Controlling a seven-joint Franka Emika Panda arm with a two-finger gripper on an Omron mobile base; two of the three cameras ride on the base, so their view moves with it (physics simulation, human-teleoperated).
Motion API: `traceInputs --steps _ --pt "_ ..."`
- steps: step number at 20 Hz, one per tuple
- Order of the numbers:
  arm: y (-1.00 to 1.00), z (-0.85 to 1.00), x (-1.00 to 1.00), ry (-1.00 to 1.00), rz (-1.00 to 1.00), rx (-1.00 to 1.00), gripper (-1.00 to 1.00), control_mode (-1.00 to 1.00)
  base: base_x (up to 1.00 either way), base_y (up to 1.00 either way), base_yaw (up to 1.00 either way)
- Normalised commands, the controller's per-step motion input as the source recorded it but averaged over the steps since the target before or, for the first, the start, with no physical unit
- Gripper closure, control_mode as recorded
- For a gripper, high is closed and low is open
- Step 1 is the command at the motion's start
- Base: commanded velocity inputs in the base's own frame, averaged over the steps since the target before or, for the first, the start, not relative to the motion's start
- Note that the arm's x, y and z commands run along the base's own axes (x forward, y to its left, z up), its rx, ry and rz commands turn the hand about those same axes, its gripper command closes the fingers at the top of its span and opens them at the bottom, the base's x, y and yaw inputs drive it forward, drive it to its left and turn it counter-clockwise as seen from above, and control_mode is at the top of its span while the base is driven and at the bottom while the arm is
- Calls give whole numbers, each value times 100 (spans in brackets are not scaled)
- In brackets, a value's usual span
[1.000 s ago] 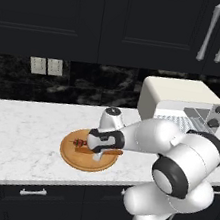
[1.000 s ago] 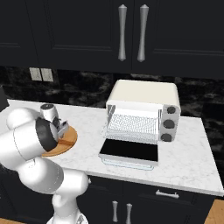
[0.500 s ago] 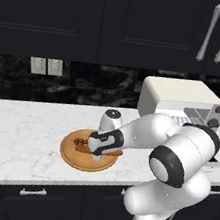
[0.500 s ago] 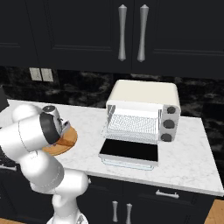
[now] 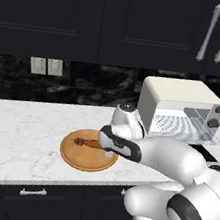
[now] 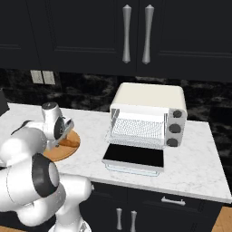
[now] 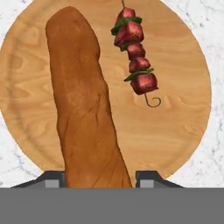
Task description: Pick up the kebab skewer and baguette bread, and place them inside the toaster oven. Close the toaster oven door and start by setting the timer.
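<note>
- The tool is reaching down over the round wooden board on the marble desk, its two fingertips sitting on either side of the baguette bread and seemingly pinching the loaf's near end.
- The baguette bread is lying flat on the board's right half, with the kebab skewer just beside it to the left, apart from it.
- The loaf is looking stiff, crusty and light; gripped at one end it is likely to droop or pivot, so a hold nearer its middle would be steadier.
- The skewer is looking thin and fiddly; its chunks offer more to grip than the bare wire.
- The toaster oven is standing to the right, its door lying folded down, rack exposed.
</note>
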Motion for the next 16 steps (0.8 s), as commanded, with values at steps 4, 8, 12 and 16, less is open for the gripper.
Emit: traceInputs --steps 4,8,12,16 --pt "-100 54 -57 -11 12 0 100 -100 0 0 0" --pt "-100 58 -52 -21 13 0 100 -100 0 0 0" --pt "-100 67 -9 -18 5 0 100 -100 0 0 0" --pt "-100 68 0 -6 6 0 100 -100 0 0 0"
